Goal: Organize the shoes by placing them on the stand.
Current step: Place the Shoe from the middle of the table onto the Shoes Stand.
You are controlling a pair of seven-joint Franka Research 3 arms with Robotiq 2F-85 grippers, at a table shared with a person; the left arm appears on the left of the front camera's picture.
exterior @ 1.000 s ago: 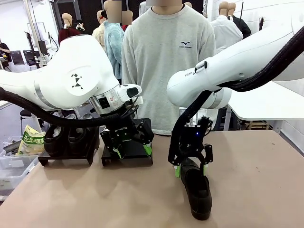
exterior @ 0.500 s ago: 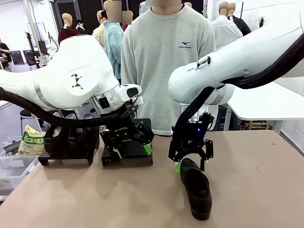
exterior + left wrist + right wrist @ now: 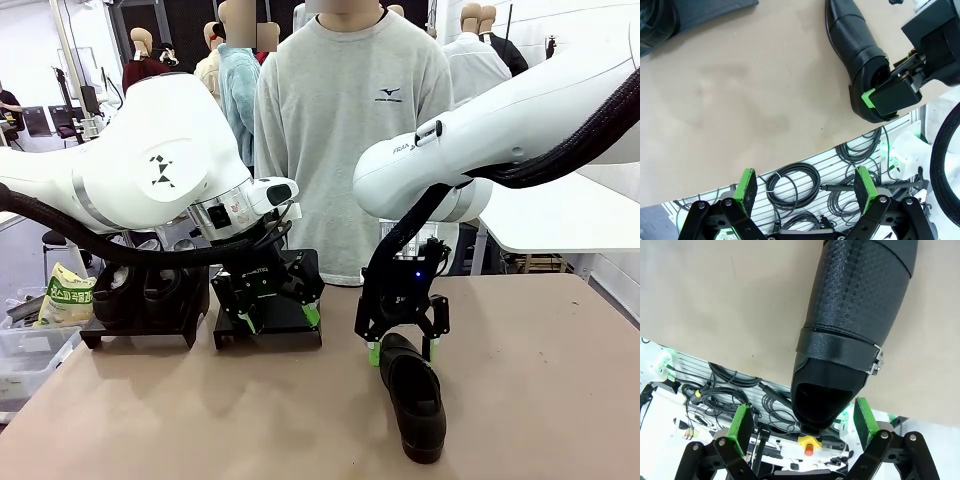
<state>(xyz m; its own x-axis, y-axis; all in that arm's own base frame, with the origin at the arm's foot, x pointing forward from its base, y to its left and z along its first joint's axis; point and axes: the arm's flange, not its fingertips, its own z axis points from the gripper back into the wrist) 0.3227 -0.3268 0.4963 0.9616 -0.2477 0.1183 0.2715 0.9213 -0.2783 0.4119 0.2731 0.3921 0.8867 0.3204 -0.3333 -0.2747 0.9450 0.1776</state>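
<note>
Shoes: one on table (image 3: 415, 405), two on left stand (image 3: 140, 290). Stands: two. Person: one (image 3: 350, 120).

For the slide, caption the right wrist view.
Right gripper, open, straddles the heel of a black shoe lying on the tan table.

Open tabletop (image 3: 540, 380) is being left free right of the shoe (image 3: 415, 405), while the left is being blocked by stands (image 3: 265, 320).

One black shoe (image 3: 415, 405) lies flat on the table, lower centre-right of the front view, heel toward the bottom edge, strap buckled.
</note>
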